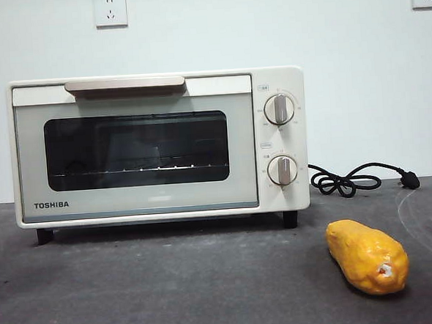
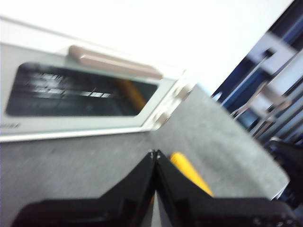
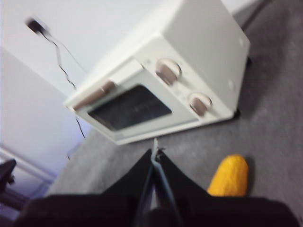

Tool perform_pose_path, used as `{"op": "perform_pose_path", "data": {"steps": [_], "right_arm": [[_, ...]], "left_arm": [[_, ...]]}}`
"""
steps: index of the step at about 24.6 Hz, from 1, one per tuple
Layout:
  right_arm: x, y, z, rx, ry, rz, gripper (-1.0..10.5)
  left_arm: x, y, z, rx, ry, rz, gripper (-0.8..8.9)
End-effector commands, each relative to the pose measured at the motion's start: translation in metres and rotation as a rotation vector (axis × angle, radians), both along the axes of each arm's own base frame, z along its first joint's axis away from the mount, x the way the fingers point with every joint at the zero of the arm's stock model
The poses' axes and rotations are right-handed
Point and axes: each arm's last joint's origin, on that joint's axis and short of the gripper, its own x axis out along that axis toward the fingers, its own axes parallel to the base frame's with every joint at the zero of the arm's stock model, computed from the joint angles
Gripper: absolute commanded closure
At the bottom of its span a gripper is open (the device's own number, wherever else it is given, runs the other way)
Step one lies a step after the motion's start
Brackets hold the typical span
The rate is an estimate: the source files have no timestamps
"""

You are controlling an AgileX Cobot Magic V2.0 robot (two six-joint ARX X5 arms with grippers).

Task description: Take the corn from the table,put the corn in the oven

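Note:
The yellow-orange corn (image 1: pixel 367 255) lies on the dark grey table (image 1: pixel 172 289), in front of the oven's right end, its pale stub end toward the camera. The cream-white Toshiba oven (image 1: pixel 158 145) stands behind it with its dark glass door closed. No arm shows in the front view. My left gripper (image 2: pixel 154 153) is shut and holds nothing; the corn (image 2: pixel 189 172) lies just past its tips. My right gripper (image 3: pixel 155 150) is shut too, with the corn (image 3: pixel 230 177) beside it and the oven (image 3: pixel 161 75) beyond.
A black power cord with its plug (image 1: pixel 356 178) lies coiled on the table to the right of the oven. Two wall sockets (image 1: pixel 110 10) sit high on the white wall behind.

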Motion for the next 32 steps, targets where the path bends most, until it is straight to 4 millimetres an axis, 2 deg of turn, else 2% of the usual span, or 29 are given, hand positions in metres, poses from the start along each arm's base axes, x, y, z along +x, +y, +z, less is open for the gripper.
{"op": "perform_pose_path", "data": {"steps": [1, 7, 11, 14, 16, 19, 23, 32], "right_arm": [[0.0, 0.001, 0.02, -0.112, -0.018, 0.049, 9.5], [0.002, 0.002, 0.064, -0.255, 0.021, 0.143, 9.3], [0.004, 0.005, 0.091, -0.339, 0.082, 0.219, 8.0], [0.011, 0.008, 0.103, -0.402, 0.143, 0.232, 7.2], [0.021, 0.012, 0.108, -0.457, 0.202, 0.22, 6.1], [0.039, 0.024, 0.1, -0.54, 0.295, 0.229, 5.3], [0.065, 0.049, 0.077, -0.697, 0.43, 0.25, 5.3], [0.101, 0.097, 0.039, -0.784, 0.513, 0.35, 5.3]], "left_arm": [[0.011, 0.0, 0.009, 0.149, 0.057, -0.011, 8.2], [0.037, -0.001, 0.032, 0.324, 0.247, -0.026, 8.2], [0.054, -0.007, 0.048, 0.416, 0.306, -0.045, 8.2], [0.063, -0.015, 0.06, 0.449, 0.289, -0.056, 8.2], [0.066, -0.023, 0.072, 0.482, 0.253, -0.06, 8.2], [0.065, -0.034, 0.085, 0.509, 0.204, -0.061, 8.2], [0.061, -0.045, 0.091, 0.514, 0.17, -0.074, 8.2], [0.061, -0.05, 0.093, 0.482, 0.154, -0.083, 8.2]]}}
